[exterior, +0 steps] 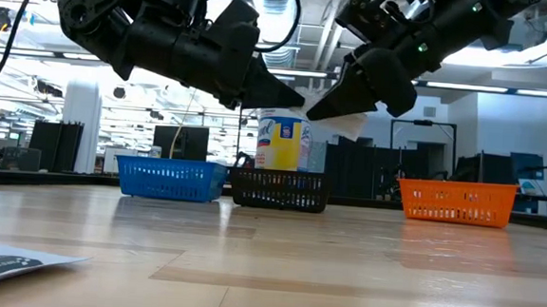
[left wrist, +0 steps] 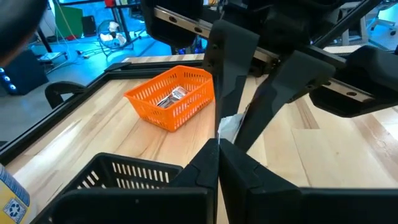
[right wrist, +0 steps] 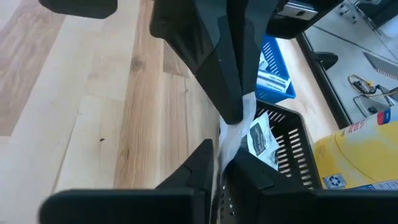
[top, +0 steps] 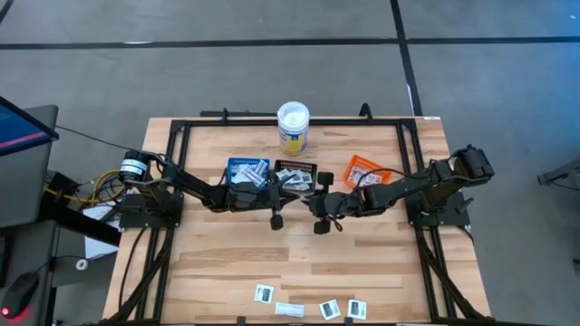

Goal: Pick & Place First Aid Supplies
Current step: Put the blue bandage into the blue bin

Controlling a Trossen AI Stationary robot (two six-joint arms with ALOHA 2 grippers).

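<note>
One small white packet [right wrist: 231, 134] hangs in mid-air near the middle of the table, beside the black tray [top: 294, 172]. Both grippers meet on it. My left gripper [left wrist: 217, 146] comes from the table's left and is shut on the packet. My right gripper [right wrist: 219, 167] comes from the right, slanting down, and is shut on the same packet. More first aid packets [top: 264, 292] lie flat along the near edge, and others lie inside the trays. My left gripper pinches one edge of the white packet [left wrist: 225, 132] between its two fingertips. The fingers lie level and come from the table's left. The packet is lifted clear of the table. My right gripper pinches the packet's other end [right wrist: 227, 149] between its two fingers, coming from the table's right and slanting down. The packet stands on edge between the two grippers, clear of the table and the tray.
A blue tray [top: 247, 168], the black tray and an orange tray [top: 362, 167] stand in a row at the far middle. A white-lidded tub [top: 293, 127] stands behind them. A black frame [top: 181, 127] rims the table. Bare wood lies between the trays and the near packets.
</note>
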